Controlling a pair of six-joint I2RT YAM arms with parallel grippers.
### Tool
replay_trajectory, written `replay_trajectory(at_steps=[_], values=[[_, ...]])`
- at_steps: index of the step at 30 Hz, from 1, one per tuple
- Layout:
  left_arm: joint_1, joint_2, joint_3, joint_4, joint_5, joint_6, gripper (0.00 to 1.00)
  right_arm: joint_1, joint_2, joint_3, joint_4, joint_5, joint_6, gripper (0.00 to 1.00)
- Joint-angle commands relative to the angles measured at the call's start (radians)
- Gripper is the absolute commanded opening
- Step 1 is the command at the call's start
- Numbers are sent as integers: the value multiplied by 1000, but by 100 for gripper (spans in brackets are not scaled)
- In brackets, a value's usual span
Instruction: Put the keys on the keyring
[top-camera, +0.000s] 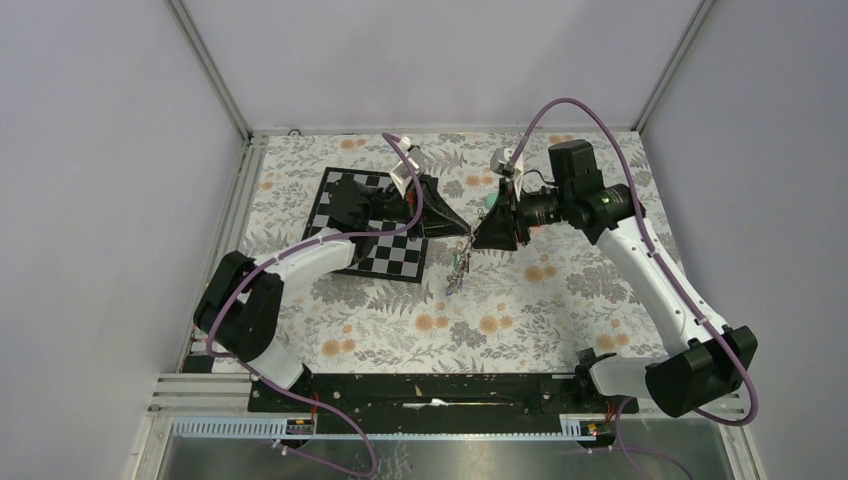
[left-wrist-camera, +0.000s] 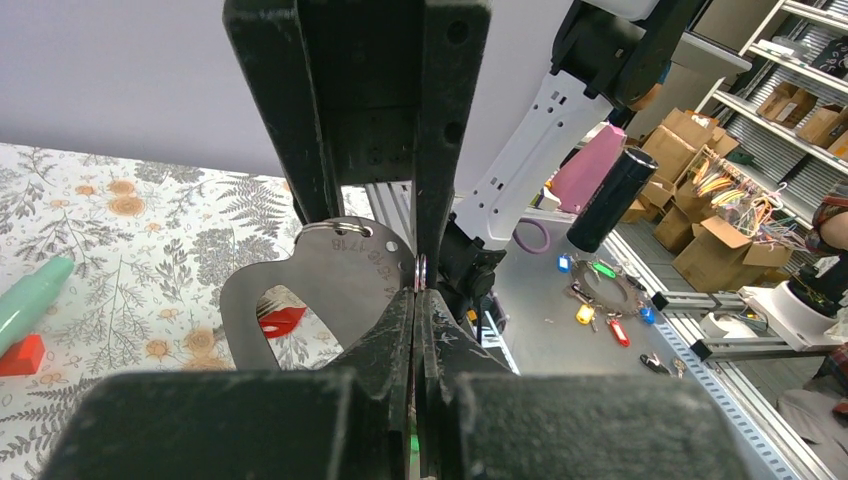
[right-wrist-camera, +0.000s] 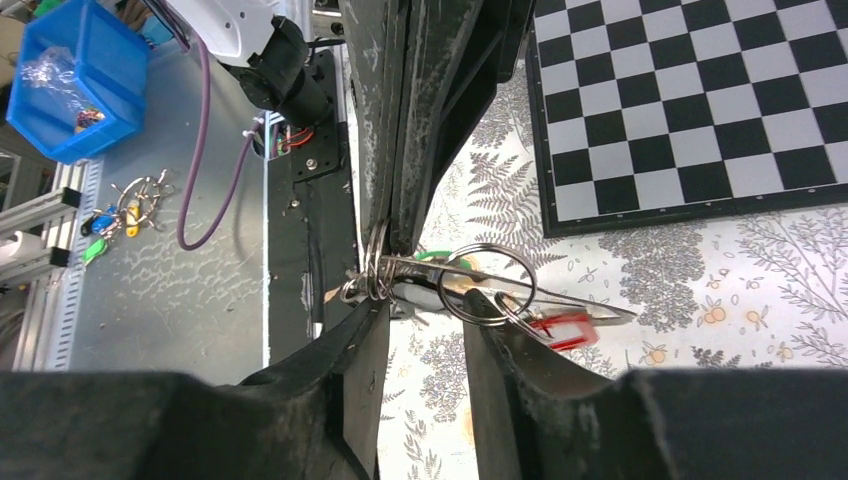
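My left fingers (left-wrist-camera: 390, 340) are pinched together on the keyring (right-wrist-camera: 375, 272), holding it above the worktop (top-camera: 540, 310) just beside the checkerboard (right-wrist-camera: 700, 100). My right fingers (right-wrist-camera: 350, 370) stand apart, empty, just short of it. The keys (right-wrist-camera: 560, 328) trail crosswise to their gap.

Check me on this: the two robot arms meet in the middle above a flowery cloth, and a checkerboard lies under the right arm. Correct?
Not quite. The checkerboard lies under the left arm, on the left half of the table, as the top view shows. The rest holds: that arm meets the right arm in the middle above the flowery cloth.
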Motion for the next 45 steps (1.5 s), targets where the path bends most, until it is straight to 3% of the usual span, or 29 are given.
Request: replay_trajectory(at_steps=[1, 8, 15, 27, 33, 36, 39, 41, 45], values=[[-6, -16, -9, 70, -35, 3, 0, -4, -38, 89, -57, 32, -71, 42], [-7, -15, -5, 64, -41, 5, 0, -5, -49, 138, -106, 40, -114, 45], [-7, -17, -7, 55, -42, 10, 0, -5, -28, 131, -78, 4, -84, 34], [-7, -10, -2, 60, -43, 5, 0, -4, -1, 98, -14, -45, -29, 33], [-7, -5, -3, 63, -45, 5, 0, -3, 2, 90, -3, -59, -19, 18], [-7, -3, -1, 63, -46, 4, 0, -4, -1, 94, -10, -57, -23, 2], [-7, -2, 5, 53, -35, 23, 0, -3, 0, 122, -47, -19, -54, 0], [-7, -5, 23, -3, 3, 96, 1, -2, -2, 143, -80, 32, -76, 0], [0, -36, 107, -381, 52, 403, 23, 28, 19, 193, -188, 172, -138, 0]])
